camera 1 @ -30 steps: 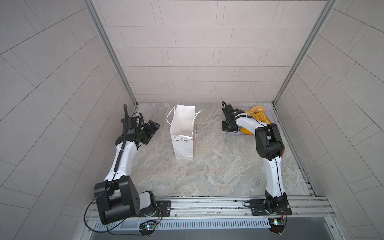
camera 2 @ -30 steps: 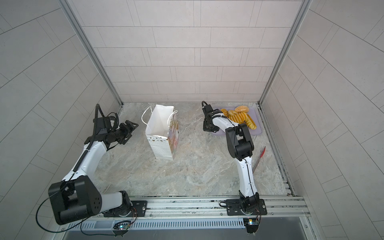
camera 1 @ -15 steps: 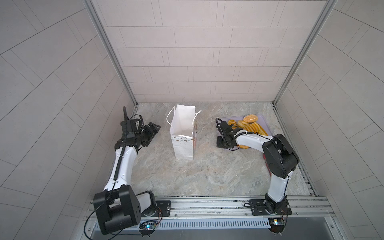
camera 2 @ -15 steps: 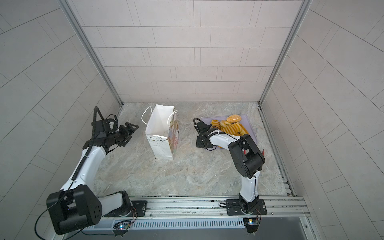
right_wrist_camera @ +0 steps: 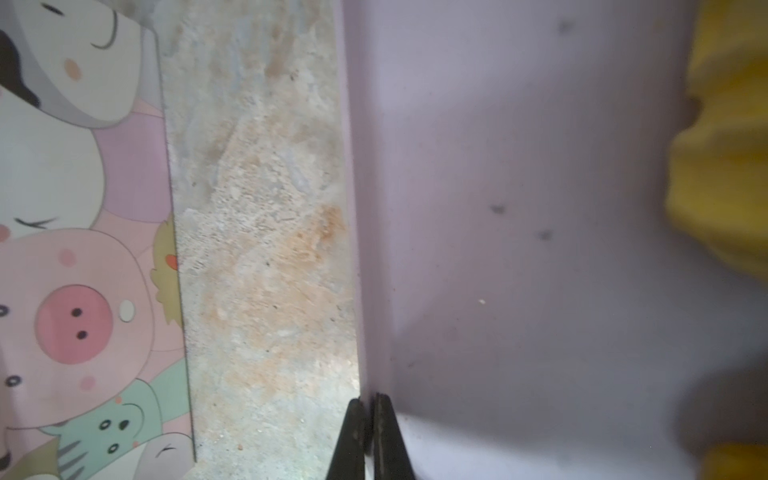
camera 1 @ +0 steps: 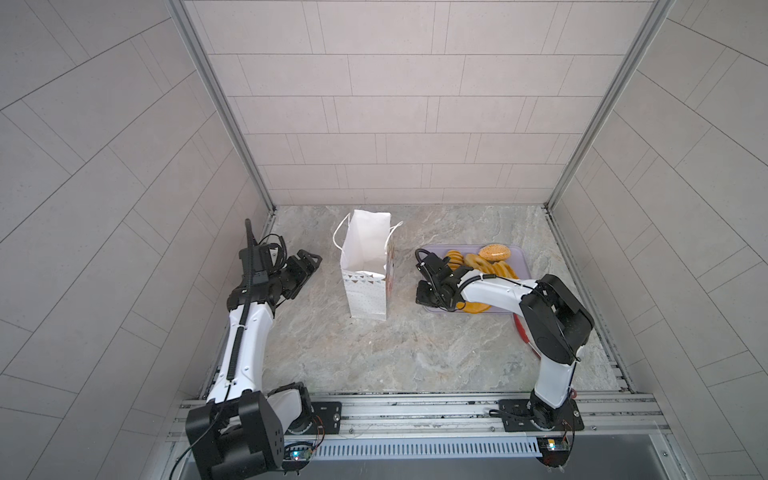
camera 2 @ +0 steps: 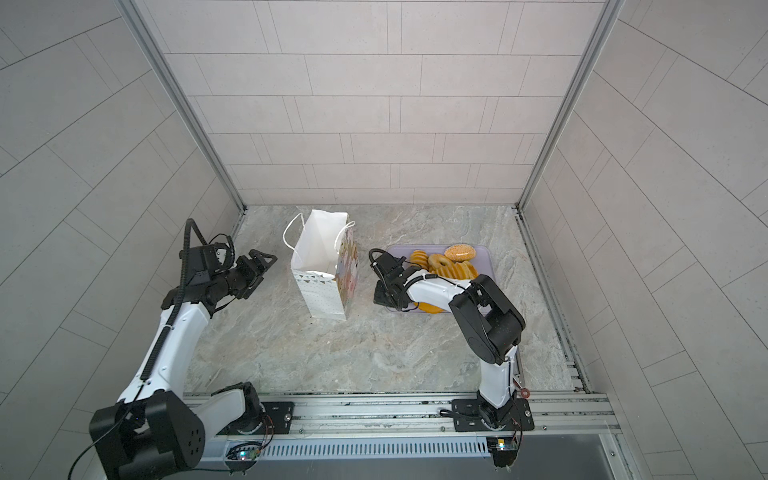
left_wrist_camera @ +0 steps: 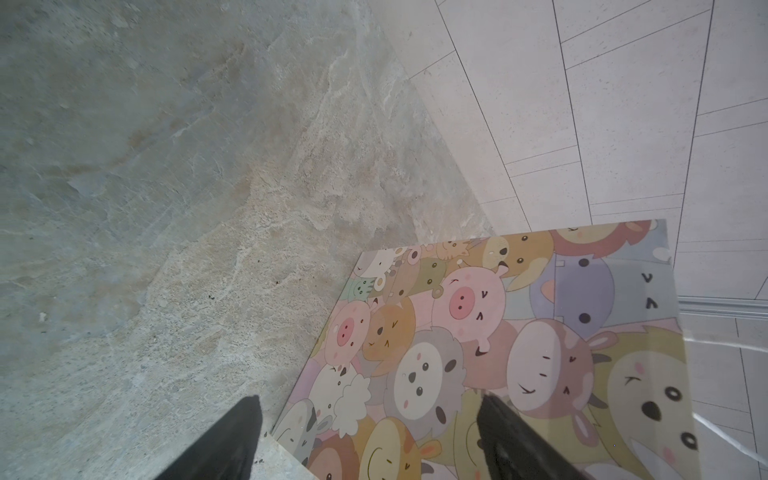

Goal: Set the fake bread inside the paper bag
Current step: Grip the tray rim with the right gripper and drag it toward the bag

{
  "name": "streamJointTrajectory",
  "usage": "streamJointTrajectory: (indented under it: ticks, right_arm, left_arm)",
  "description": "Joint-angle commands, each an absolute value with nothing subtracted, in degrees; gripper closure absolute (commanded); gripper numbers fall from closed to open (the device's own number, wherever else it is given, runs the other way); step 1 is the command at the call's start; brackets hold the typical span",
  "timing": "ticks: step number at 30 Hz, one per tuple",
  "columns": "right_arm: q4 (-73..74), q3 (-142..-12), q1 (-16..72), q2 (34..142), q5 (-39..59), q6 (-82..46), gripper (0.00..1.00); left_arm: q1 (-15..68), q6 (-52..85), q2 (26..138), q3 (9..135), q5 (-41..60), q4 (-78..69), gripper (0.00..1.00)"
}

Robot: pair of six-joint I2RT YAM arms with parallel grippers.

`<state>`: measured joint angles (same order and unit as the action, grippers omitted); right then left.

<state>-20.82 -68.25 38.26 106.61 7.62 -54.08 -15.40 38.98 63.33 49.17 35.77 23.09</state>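
Note:
The white paper bag [camera 1: 365,266] [camera 2: 320,266] stands upright and open-topped left of centre, its cartoon animal side filling part of the left wrist view [left_wrist_camera: 498,353] and the right wrist view [right_wrist_camera: 75,249]. Fake bread [camera 1: 482,262] [camera 2: 444,266] lies heaped on a lilac tray [camera 1: 519,257] [right_wrist_camera: 519,208] just right of the bag, with a seeded bun [camera 1: 493,252] at the back. A yellow loaf [right_wrist_camera: 723,166] shows blurred in the right wrist view. My right gripper [camera 1: 424,293] [right_wrist_camera: 369,399] is shut on the tray's rim nearest the bag. My left gripper [camera 1: 309,259] [left_wrist_camera: 368,399] hangs open and empty, left of the bag.
Red-tipped tongs [camera 1: 523,332] lie on the marble floor under my right arm's elbow. Tiled walls close in the left, back and right sides. A narrow strip of floor [right_wrist_camera: 257,249] separates the bag from the tray.
My right gripper has pulled the tray and its bread from the back right corner forward and left, close to the bag. The left arm drew slightly forward; the bag stayed put.

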Motion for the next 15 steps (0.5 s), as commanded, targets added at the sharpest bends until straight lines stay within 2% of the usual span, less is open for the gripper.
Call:
streamJointTrajectory:
  ticks: [1,10,15]
  right_arm:
    - [-19.8,-70.7,38.6,108.0,9.0,-57.5,1.0]
    - [-22.8,-77.5,38.6,112.0,10.8,-52.4,0.91]
    - [-24.6,-78.8,38.6,109.4,9.2,-48.5,0.61]
  left_arm:
    - [-16.1,38.3,62.3,48.6,35.4,23.1,0.12]
    - [-16.4,38.2,63.3,49.0,35.6,23.0,0.12]
    - [-16.5,38.1,63.4,49.4,35.5,23.2,0.1]
